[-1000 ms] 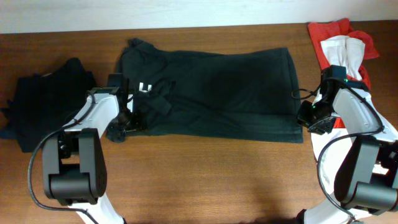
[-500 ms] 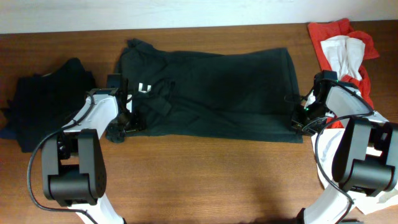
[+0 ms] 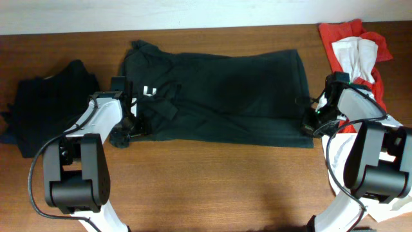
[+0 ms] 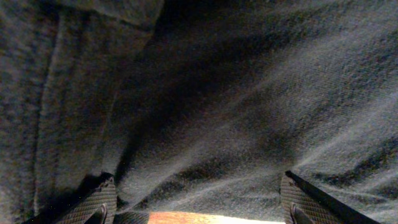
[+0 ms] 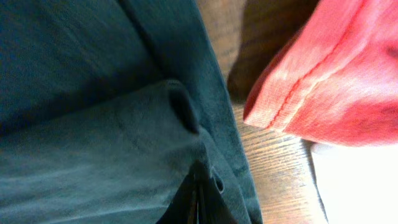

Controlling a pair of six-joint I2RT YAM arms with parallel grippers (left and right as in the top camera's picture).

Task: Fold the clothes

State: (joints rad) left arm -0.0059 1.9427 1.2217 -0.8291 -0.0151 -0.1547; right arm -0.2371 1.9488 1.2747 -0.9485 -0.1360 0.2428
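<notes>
The black T-shirt (image 3: 219,90) lies spread flat across the middle of the table, with a small white mark (image 3: 150,91) near its left end. My left gripper (image 3: 131,125) rests on the shirt's lower left edge. In the left wrist view its fingers (image 4: 199,208) are wide apart, pressed onto dark fabric (image 4: 236,93), with a strip of wood showing between them. My right gripper (image 3: 311,125) is at the shirt's lower right corner. In the right wrist view its fingers (image 5: 196,199) are closed together on a fold of the shirt (image 5: 93,93).
A dark garment pile (image 3: 51,106) lies at the left end of the wooden table (image 3: 212,180). A red garment (image 3: 341,35) with a white one (image 3: 360,55) on it lies at the back right, and both show in the right wrist view, red (image 5: 329,74) and white (image 5: 360,180).
My right gripper has come down and closed on the shirt's lower right corner. The left arm has not moved.
</notes>
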